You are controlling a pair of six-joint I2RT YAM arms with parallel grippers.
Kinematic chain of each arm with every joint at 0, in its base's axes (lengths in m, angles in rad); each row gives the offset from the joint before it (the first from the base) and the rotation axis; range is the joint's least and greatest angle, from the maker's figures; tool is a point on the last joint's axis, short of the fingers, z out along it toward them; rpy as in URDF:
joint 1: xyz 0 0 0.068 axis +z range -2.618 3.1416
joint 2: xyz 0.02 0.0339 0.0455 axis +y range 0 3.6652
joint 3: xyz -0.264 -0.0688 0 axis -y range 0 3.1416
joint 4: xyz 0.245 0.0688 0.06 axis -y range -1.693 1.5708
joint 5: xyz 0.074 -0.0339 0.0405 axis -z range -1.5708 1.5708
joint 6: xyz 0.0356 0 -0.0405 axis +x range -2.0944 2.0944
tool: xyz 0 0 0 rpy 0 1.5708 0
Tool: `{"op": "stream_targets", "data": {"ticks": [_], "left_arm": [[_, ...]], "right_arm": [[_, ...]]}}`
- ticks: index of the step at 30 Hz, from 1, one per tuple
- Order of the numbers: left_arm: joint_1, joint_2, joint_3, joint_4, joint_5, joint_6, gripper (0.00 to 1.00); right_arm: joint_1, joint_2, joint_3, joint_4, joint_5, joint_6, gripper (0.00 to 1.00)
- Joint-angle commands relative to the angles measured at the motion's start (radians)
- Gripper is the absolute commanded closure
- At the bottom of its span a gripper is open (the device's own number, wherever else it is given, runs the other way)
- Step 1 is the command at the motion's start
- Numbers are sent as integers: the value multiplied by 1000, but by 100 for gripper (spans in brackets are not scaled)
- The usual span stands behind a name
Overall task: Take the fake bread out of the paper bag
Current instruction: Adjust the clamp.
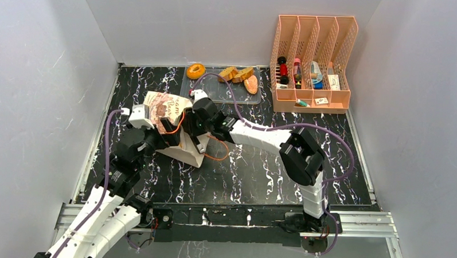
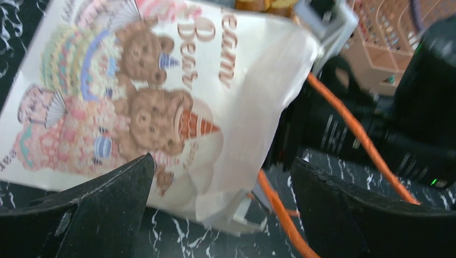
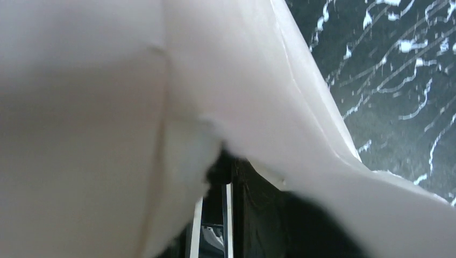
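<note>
The fake bread that can be seen is a ring doughnut (image 1: 195,70), brown slices (image 1: 237,74) and an orange-brown piece (image 1: 251,84). All of it is set on the clear tray (image 1: 216,94), well beyond both pincers at the far side of the table (image 1: 259,164). Whether any piece is left inside the paper bag (image 2: 134,107) cannot be told, since its inside is hidden in every view.

The bag is tipped over on the table, printed face up, directly ahead of the left pincer (image 2: 223,172). Its long axis runs across that pincer's line, with the closed end off to the pincer's left. The mouth is to its right, where the orange cord handles (image 2: 355,129) trail out.

The left pincer is spread to its widest and nothing is held in it. Its fingers (image 2: 107,199) are set to either side of the bag's near edge, clear of the paper.

The right pincer (image 1: 196,133) is pushed in at the mouth end, and its wrist view is filled with cream paper close against it. It is parted only a little, and whether paper or bread is gripped cannot be told.

The right pincer is judged the nearer to anything left inside, so a draw outward along the bag's length, away from the closed end, is called for. Open table is available behind and to the right of that pincer. The cords across its path could be snagged, and the side wall is close on the outer side of the left pincer.
</note>
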Motion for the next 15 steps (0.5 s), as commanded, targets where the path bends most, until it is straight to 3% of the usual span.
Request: {"op": "stream_targets", "data": {"ticks": [1, 10, 15], "left_arm": [[-4, 18, 33, -136, 67, -20, 2], [-3, 90, 120, -230, 199, -91, 2], [-3, 186, 151, -261, 148, -86, 2]], "right_arm": [[-24, 42, 131, 22, -44, 3, 95], [-40, 73, 171, 22, -65, 0, 96], [-40, 59, 171, 22, -70, 0, 96]]}}
